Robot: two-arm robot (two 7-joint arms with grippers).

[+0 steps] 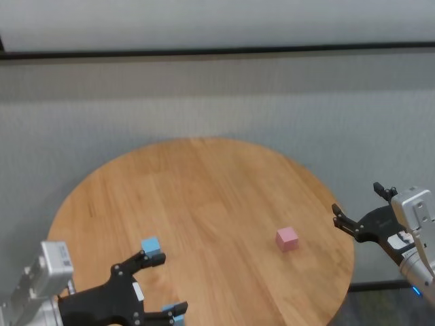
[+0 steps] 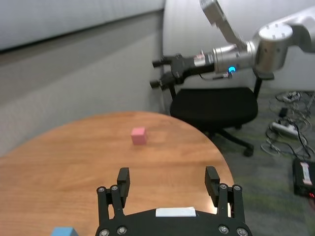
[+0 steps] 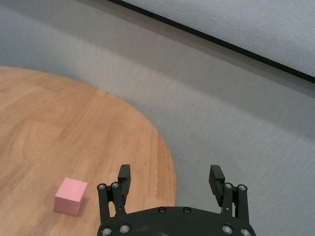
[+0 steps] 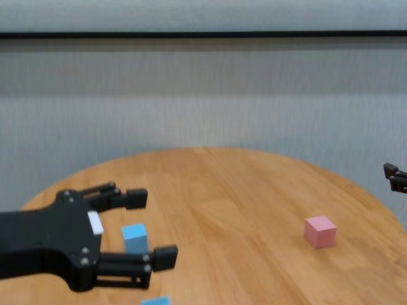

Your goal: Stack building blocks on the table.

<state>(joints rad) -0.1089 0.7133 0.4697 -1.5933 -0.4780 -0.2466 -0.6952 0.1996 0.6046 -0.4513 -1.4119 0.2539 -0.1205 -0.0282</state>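
Stacking has not begun, as far as the views show: none of the small matte cubes sits on another. The light blue matte cube (image 1: 151, 246) rests on the round desk of light brown wood planks (image 1: 204, 197) near its near-left edge. A second light blue cube (image 1: 178, 311) lies closer still to the near edge, partly hidden behind the left arm's jaws, so only its top corner shows. The pink matte cube (image 1: 287, 238) stands alone towards the right edge, well apart from the two blue ones.

The left gripper (image 1: 162, 285) hovers over the near-left part of the desk with its jaws spread wide and empty; in the head view the two blue cubes appear at the tips of its two fingers, and in the chest view the first blue cube (image 4: 134, 238) shows between them, though whether anything touches I cannot tell. The right gripper (image 1: 360, 207) hangs just off the right edge, jaws likewise apart and holding nothing, with the pink cube nearby on the wood.

All three placements remain: one cube must serve as base and the other two must go on top in turn.

Beyond the desk, a black office chair (image 2: 214, 108) stands on the floor.
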